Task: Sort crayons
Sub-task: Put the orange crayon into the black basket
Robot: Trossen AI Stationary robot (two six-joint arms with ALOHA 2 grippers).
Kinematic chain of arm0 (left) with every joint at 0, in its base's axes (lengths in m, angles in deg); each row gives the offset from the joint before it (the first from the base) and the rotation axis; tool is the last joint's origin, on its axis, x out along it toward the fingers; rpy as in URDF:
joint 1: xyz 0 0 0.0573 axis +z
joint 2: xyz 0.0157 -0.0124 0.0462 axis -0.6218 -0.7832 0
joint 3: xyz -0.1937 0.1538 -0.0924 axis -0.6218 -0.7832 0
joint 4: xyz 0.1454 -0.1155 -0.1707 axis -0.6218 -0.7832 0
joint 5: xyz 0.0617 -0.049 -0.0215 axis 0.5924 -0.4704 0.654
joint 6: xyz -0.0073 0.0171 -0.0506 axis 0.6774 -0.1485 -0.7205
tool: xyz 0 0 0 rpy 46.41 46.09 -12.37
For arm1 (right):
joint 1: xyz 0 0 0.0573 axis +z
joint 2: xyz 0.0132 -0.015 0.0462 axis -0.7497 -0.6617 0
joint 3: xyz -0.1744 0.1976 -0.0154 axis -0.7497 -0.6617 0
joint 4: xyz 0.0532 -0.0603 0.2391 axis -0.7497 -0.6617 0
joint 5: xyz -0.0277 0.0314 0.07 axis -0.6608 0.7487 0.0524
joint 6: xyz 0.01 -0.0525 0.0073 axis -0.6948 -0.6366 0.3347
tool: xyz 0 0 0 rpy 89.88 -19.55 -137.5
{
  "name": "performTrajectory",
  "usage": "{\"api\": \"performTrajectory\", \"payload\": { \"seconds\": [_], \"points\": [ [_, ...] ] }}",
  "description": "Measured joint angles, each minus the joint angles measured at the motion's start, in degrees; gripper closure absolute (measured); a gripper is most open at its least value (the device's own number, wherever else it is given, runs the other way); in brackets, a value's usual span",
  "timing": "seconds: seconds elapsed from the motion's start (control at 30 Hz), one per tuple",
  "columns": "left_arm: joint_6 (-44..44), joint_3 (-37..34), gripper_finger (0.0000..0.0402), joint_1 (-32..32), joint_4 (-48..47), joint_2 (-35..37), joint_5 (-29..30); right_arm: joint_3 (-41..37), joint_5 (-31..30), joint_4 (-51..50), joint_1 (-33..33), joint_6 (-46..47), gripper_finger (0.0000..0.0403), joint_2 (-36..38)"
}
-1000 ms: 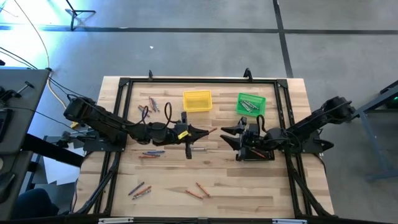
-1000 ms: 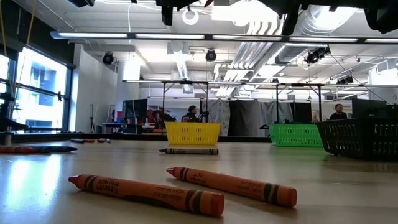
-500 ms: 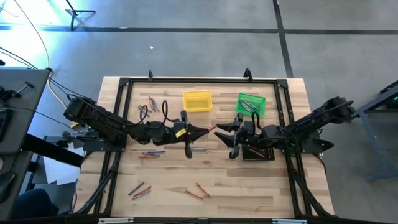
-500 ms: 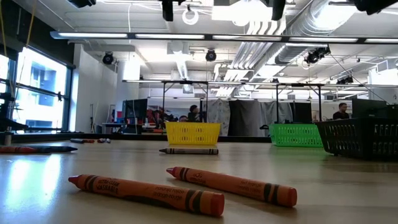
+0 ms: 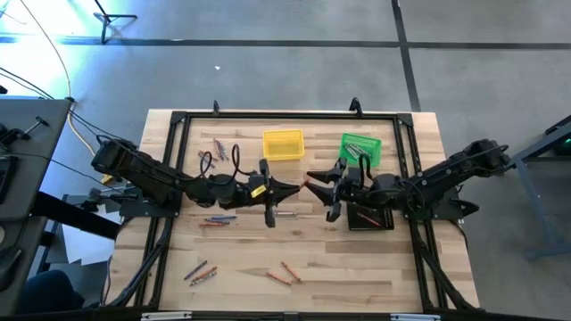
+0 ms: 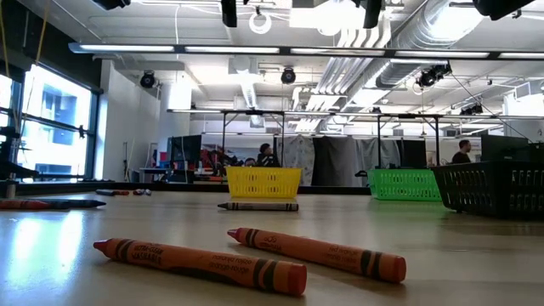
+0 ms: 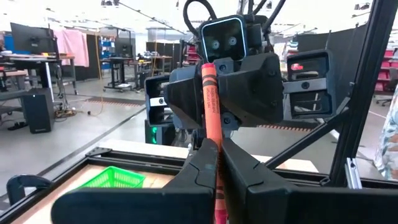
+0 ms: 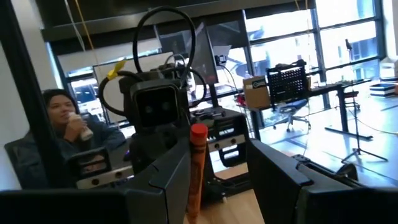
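Our right gripper (image 5: 312,183), fingers wide, has moved left to the orange-red crayon (image 5: 304,185) clamped in our left gripper (image 5: 296,188). Wooden table (image 5: 357,276) at frame center; a person (image 8: 59,134) sits w/ a drink beyond.

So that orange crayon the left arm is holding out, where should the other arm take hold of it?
Probably by the free end of the crayon, the part sticking out past the left tool, which clamps the other end. The right tool faces it with fingers open, so coming straight on, with one finger on each side of the thin shaft, looks best.
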Motion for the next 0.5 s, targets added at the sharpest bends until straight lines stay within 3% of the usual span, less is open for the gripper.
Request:
{"api": "performTrajectory", "payload": {
  "seconds": [0.13,0.27,0.5],
  "points": [
    [-0.2,0.1,0.0402,0.3,0.3,-1.1,-0.1,0.0,0.4,0.2,-1.3,0.7,0.0254,0.0],
    [0.6,2.3,0.0401,0.3,-0.1,-3.3,-0.6,0.0,4.6,0.2,-2.8,3.7,0.0254,0.0],
    [4.4,6.4,0.0401,0.3,-0.6,-5.8,-0.7,0.0,5.0,-0.3,-2.7,4.5,0.026,0.0]
  ]
}}
